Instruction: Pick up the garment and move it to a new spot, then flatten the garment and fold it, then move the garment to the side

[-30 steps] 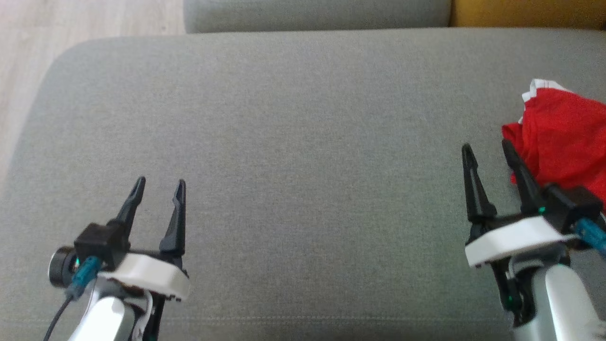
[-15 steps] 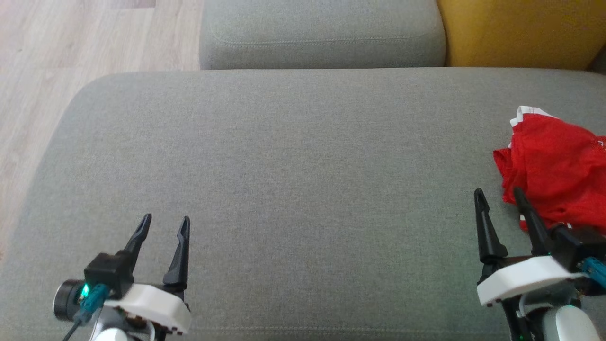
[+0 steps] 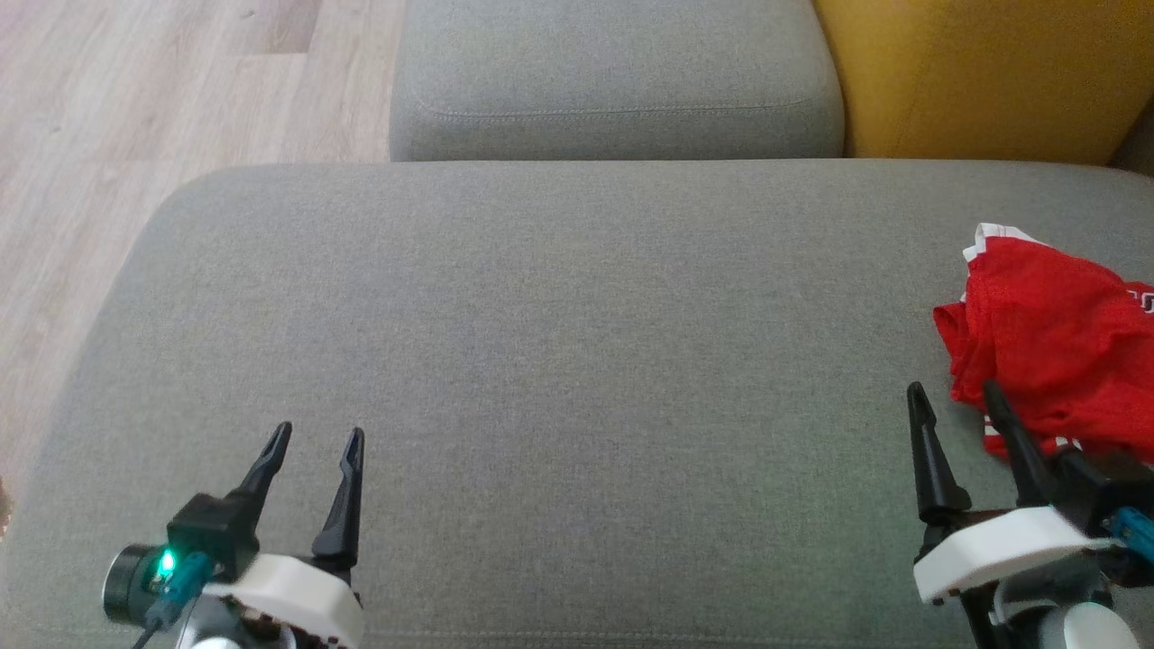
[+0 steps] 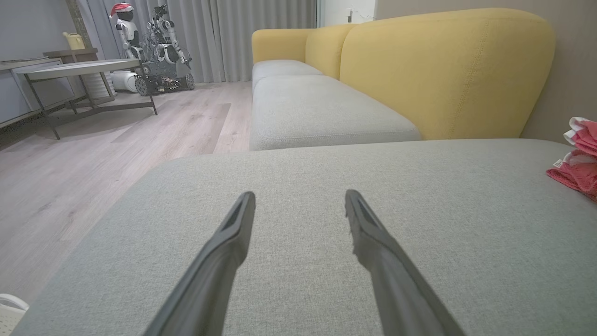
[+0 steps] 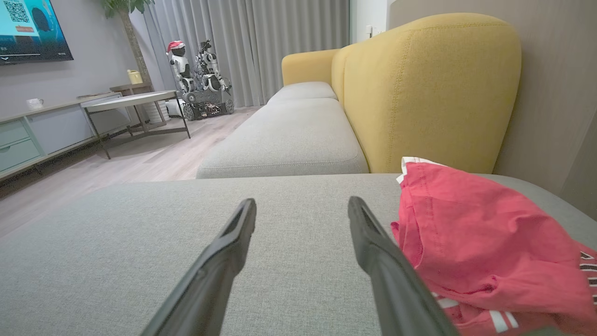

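**Clerk:** First entry?

**Checker:** Left gripper. Two long dark fingers, spread wide, nothing between them. It stands over the near left part of the grey cushion. The tips do not touch the fabric.

**Clerk:** Second?

**Checker:** Right gripper. Fingers spread just as wide, and empty. It is near the cushion's near right corner. Its outer finger lies just beside the garment. In the right wrist view that finger crosses the edge of the cloth, but they do not touch.

**Clerk:** Describe the garment.

**Checker:** Red, with a white hem and white stripes. It is crumpled in a heap along the cushion's right edge, about midway between the near and far corners, and runs out of the head view there. The rest of the cushion's top is bare.

**Clerk:** Surroundings?

**Checker:** A second seat, grey, lies beyond the far edge. A yellow backrest stands past the far right corner. Pale wood floor lies off the left edge. Farther off there is a low table, grey curtains, two parked robots with one in a red hat, and a wall screen.
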Robot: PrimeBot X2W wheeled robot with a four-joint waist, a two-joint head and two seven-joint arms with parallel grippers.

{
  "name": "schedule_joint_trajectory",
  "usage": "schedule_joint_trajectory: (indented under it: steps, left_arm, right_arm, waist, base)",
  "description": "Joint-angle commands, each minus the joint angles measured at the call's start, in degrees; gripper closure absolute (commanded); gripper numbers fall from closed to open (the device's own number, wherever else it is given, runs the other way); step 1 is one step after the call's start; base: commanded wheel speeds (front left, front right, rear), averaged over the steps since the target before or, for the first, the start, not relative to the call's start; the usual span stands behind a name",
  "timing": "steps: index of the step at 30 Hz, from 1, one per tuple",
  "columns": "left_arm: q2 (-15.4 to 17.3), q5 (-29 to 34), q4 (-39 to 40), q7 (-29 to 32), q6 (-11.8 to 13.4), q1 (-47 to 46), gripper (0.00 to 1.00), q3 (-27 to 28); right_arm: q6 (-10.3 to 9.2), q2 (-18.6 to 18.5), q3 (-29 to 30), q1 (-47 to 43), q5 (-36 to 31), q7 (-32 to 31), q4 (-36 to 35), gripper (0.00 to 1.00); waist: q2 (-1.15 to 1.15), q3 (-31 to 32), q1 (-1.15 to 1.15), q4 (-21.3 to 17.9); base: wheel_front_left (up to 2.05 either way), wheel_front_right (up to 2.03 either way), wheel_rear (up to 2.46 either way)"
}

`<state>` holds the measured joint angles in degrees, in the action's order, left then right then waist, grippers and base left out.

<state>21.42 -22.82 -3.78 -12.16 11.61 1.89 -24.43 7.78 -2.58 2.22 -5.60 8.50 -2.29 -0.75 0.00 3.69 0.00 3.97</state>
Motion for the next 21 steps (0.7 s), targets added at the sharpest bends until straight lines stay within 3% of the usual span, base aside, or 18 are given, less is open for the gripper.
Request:
schedule_joint_trajectory:
  steps: [1, 21]
  left_arm:
    - [1.71, 0.56, 1.83, 0.08, 0.48, -2.51, 0.0, 2.19]
    - [2.4, 0.69, 2.18, 0.2, 1.31, -2.95, 0.0, 1.81]
  right_arm:
    - [-0.3, -0.3, -1.02, 1.58, -0.13, -0.07, -2.33, 0.0]
    - [-0.3, -0.3, -1.01, 1.67, 0.06, -0.4, -2.15, 0.0]
  waist:
    - [0.0, 0.08, 0.0, -0.01]
    - [0.0, 0.01, 0.0, -0.38]
  base:
    - [0.0, 0.0, 0.0]
    - [0.0, 0.0, 0.0]
